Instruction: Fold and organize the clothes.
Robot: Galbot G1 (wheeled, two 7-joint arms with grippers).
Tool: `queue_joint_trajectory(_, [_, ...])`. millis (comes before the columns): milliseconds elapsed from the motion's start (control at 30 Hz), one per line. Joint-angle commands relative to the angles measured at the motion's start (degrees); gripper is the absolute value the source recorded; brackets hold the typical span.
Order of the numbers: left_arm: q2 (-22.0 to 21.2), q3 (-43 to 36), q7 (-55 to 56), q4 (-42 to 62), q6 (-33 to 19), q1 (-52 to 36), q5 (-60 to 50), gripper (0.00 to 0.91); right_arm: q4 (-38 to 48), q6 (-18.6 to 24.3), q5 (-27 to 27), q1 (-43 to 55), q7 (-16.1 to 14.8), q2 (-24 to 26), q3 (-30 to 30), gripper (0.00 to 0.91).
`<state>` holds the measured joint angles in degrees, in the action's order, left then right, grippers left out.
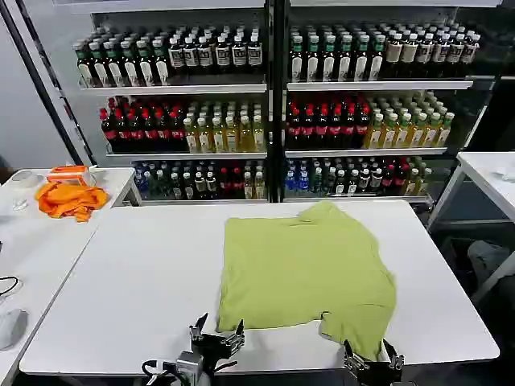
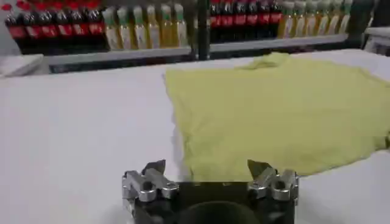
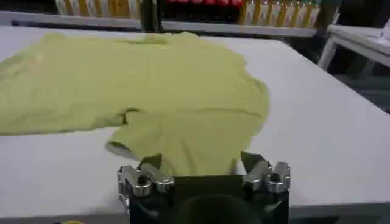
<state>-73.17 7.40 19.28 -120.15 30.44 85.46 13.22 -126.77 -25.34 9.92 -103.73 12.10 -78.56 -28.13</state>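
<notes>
Jaws of both grippers, left gripper point(image 1: 216, 335) and right gripper point(image 1: 372, 355), gape beside one T-shirt point(image 1: 306, 269).

Head cam looks forward and down over the whole worktop point(image 1: 121, 273) toward the shelves point(image 1: 273, 88), while both wrist cams sit low at the near edge, facing the same way, close up, sharing the shirt point(image 1: 310, 269).

No text can be read; the labels on the shelved bottles point(image 1: 338, 56) are illegible.
</notes>
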Motion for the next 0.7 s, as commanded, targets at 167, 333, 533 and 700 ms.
queue_joint_trajectory(167, [0.67,-0.46,0.69,4.38,2.67,-2.74,3.48,0.02,0.56,-0.89,0.4,-0.36,-0.03,-0.23,0.61,0.0])
queue_joint_trajectory(333, [0.8,-0.14,0.47,3.75,2.63,-2.29,4.16,0.02,0.23,-0.7,0.53,-0.43,-0.17,-0.22,0.59,0.0])
queue_joint_trajectory(533, [1.36,0.54,-0.31,0.81,2.26,-0.88,5.42,0.02,-1.3,-0.35,1.18,-1.21,-0.27,0.1,-0.05,0.0])
queue_joint_trajectory(700, [2.42,1.65,-1.02,-3.2,1.14,1.28,6.03,0.02,-4.05,0.21,1.73,-2.95,-0.36,0.65,-1.08,0.0])
